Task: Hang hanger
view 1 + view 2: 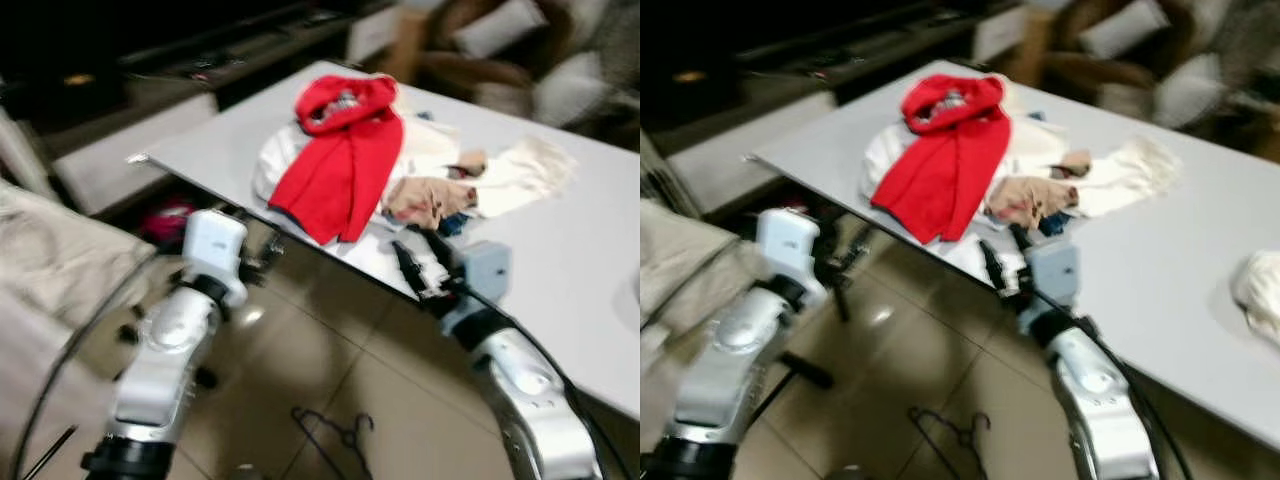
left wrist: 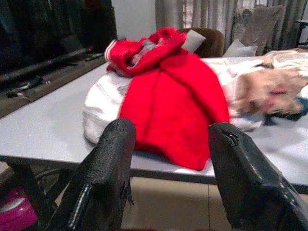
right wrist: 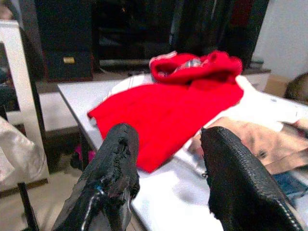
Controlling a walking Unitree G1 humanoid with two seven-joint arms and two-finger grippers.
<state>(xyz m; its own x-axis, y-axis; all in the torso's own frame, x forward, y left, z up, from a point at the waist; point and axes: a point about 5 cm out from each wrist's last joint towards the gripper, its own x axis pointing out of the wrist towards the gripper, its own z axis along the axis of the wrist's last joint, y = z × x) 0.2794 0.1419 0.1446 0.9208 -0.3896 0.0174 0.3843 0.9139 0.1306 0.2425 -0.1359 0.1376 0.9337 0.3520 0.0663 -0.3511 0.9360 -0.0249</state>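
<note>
A black wire hanger (image 1: 335, 437) lies on the tiled floor between my two arms, below both grippers. My left gripper (image 1: 258, 258) is held at the near edge of the white table (image 1: 570, 270), open and empty, its fingers (image 2: 108, 163) pointing at a red garment (image 1: 345, 160). My right gripper (image 1: 412, 265) is also open and empty, and its fingertips (image 3: 231, 159) reach the table edge beside the clothes. The red garment (image 2: 173, 106) lies on top of white clothing (image 1: 275, 155).
Beige and cream clothes (image 1: 470, 185) lie right of the red garment. Beige fabric (image 1: 50, 270) hangs at my left. A magenta item (image 1: 165, 220) sits under the table. A dark TV stand (image 1: 200, 50) and a sofa (image 1: 520, 50) stand behind.
</note>
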